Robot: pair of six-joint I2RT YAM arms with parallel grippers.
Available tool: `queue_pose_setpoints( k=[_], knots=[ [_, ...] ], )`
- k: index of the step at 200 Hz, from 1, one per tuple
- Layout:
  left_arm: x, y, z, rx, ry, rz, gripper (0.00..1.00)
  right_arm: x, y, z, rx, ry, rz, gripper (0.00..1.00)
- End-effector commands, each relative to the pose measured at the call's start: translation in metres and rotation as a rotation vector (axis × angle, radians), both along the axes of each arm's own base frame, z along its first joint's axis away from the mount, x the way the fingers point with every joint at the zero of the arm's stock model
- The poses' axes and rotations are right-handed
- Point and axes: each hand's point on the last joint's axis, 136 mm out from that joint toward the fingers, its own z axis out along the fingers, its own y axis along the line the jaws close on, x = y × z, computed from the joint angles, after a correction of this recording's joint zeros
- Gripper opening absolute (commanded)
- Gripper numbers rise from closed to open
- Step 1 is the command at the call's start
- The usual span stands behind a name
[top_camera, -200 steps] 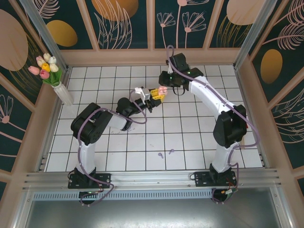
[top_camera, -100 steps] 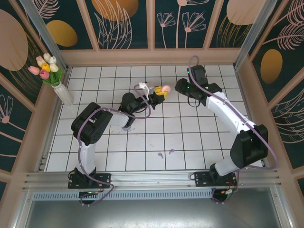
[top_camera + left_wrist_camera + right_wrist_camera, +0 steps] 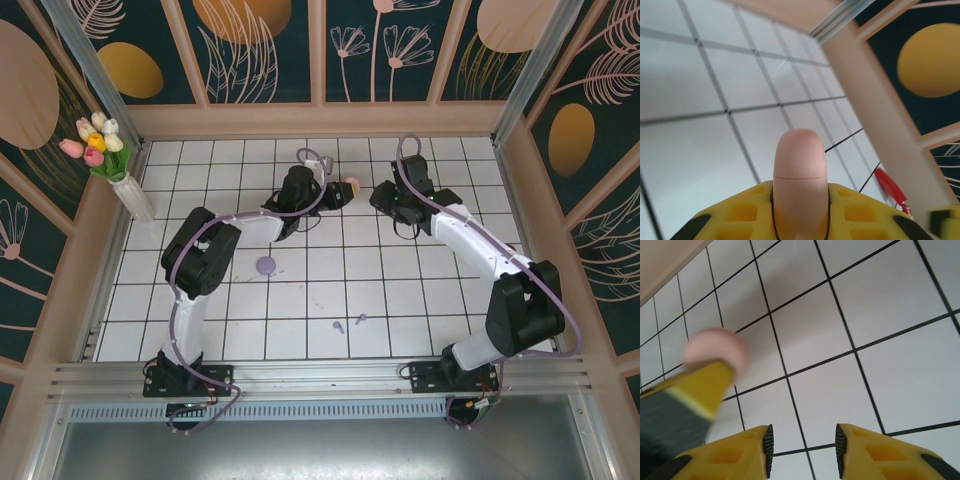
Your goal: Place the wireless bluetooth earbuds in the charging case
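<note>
Left gripper (image 3: 800, 210): clamped tight on the pink case (image 3: 800, 175), its ribbed yellow plastic fingers (image 3: 745, 212) pressing both sides; from above it sits out over the far middle of the table (image 3: 345, 188).
Pink case: smooth, matte, rounded like a pebble, with a thin seam running across it below the domed top; lid closed. From the right wrist it is a blurred pink disc (image 3: 715, 352) poking past a yellow finger.
Right gripper (image 3: 802, 440): its two yellow fingers (image 3: 870, 450), honeycombed with moulded pockets and edged in black rubber, stand partly apart with bare tile between them and nothing in them. It hovers just beside the pink case, on that case's right (image 3: 385, 198).
Lilac case (image 3: 266, 265): a small flat round disc, pale purple, lying alone on the tiles near the left arm's elbow.
Earbuds (image 3: 350, 321): two tiny lilac stemmed pieces lying loose on the near tiles, close together, well apart from both cases and both grippers; too small to make out more.
Table (image 3: 420, 300): glossy white square tiles with dark grout lines, framed by pale wooden rails.
Vase of tulips (image 3: 110, 160): a slim white vase at the far left corner holding pink, yellow and white blooms.
Walls: dark teal panels painted with gold ovals and fine line-drawn leaves.
</note>
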Motion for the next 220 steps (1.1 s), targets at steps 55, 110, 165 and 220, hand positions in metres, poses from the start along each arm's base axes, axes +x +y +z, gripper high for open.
queue_pose_setpoints(
  k=[55,110,165,220],
  knots=[
    [0.003,-0.002,-0.068,0.069,0.255,0.031,0.15,-0.004,0.026,0.008,0.032,-0.028,0.036,0.40],
    [0.006,0.002,-0.078,0.096,0.267,0.043,0.36,-0.013,0.033,0.005,0.003,-0.012,0.048,0.45],
    [0.008,0.026,-0.062,0.103,0.238,0.086,0.64,-0.028,0.040,0.009,-0.022,-0.011,0.057,0.58],
    [0.023,0.100,0.013,0.083,0.112,0.227,0.89,-0.055,0.077,0.002,-0.050,0.011,0.112,0.61]
  ],
)
